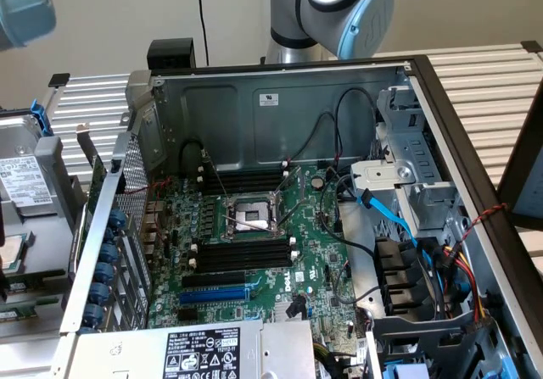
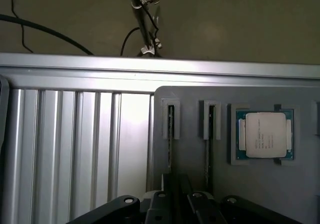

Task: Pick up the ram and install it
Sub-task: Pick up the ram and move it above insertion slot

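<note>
While the ram (image 2: pixel 170 134) stands on edge in a notched pocket of the matt grey tray (image 2: pixel 190 164), the pick-up is judged incomplete. Installation is outstanding too, as the long black memory slots (image 1: pixel 246 253) on the green motherboard (image 1: pixel 310 252) hold no stick. The claw (image 2: pixel 181 201) sits over one end of the ram, but whether it is released or clenched cannot be told. A second thin stick (image 2: pixel 210 134) stands parallel, beside a square processor (image 2: pixel 265 135) with a dull metal lid. The table (image 2: pixel 75 144) is ribbed aluminium.

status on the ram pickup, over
End effector over grey holder. Ram edge-on in its slot, at the end effector. Second stick in neighbouring slot, close by. Board's memory slots look empty.
</note>
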